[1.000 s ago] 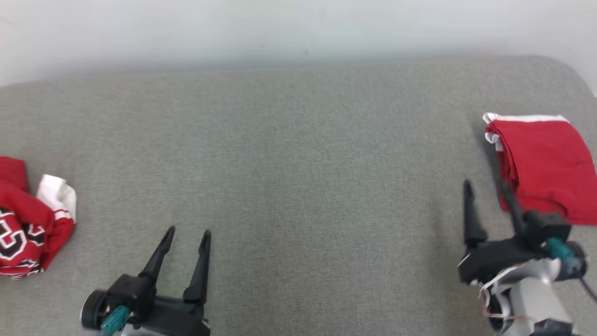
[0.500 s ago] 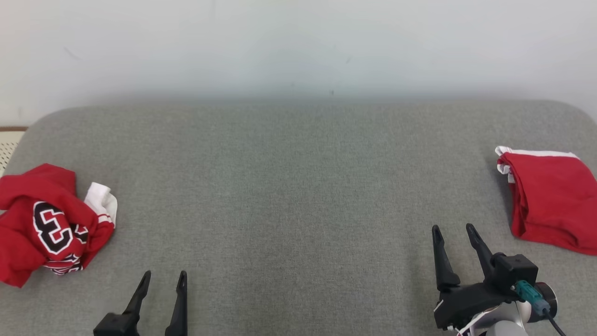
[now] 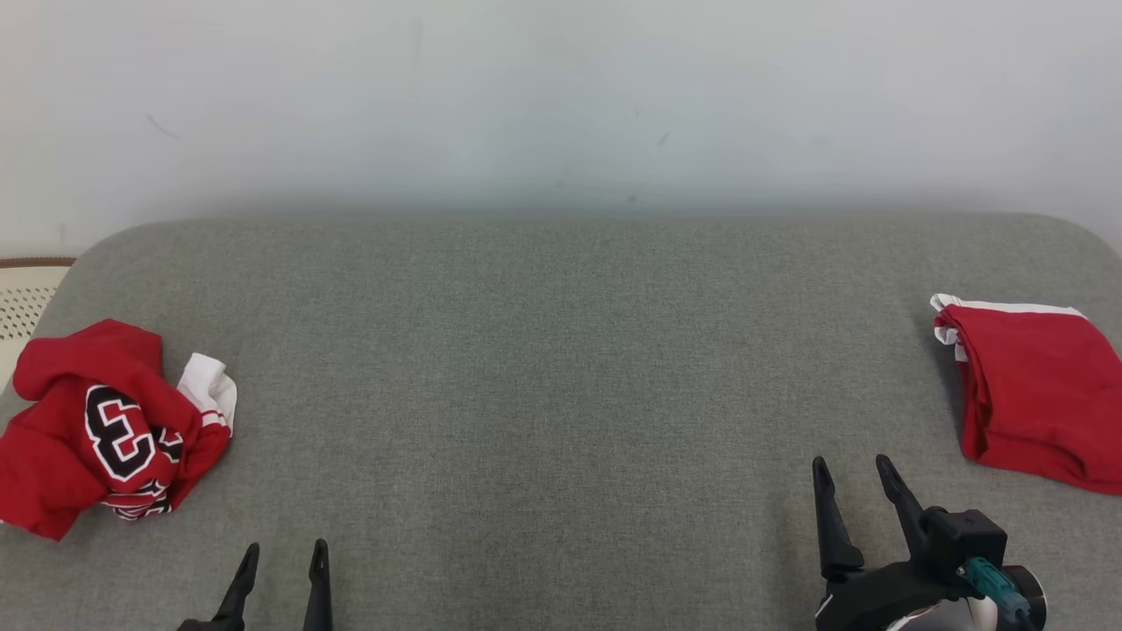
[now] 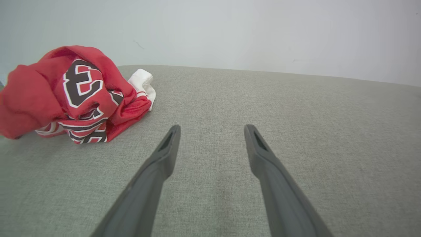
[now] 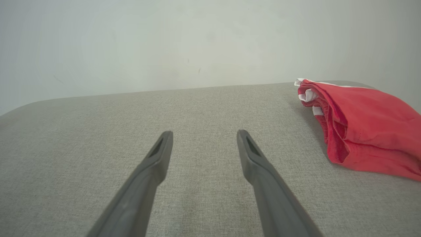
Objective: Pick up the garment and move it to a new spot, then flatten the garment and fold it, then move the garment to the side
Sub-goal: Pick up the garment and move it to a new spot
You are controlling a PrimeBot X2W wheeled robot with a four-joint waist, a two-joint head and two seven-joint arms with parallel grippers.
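Observation:
A crumpled red garment [image 3: 105,429] with a black-and-white "3" and a white cuff lies at the far left of the grey padded surface [image 3: 561,368]; it also appears upper left in the left wrist view [image 4: 72,95]. A folded red garment with white trim [image 3: 1034,386] lies flat at the far right and in the right wrist view [image 5: 365,125]. My left gripper [image 3: 285,550] is open near the front edge, to the right of the crumpled garment, nothing between its fingers [image 4: 164,154]. My right gripper [image 3: 850,464] is open and empty, to the left of the folded garment and apart from it.
A pale wall rises behind the rounded back edge of the surface. A cream perforated object [image 3: 22,298] shows past the surface's left edge. A broad stretch of grey fabric lies between the two garments.
The head camera has tilted up, so the whole picture has slid down. My right gripper has drawn back from the folded garment's edge toward the front. Both grippers stay open.

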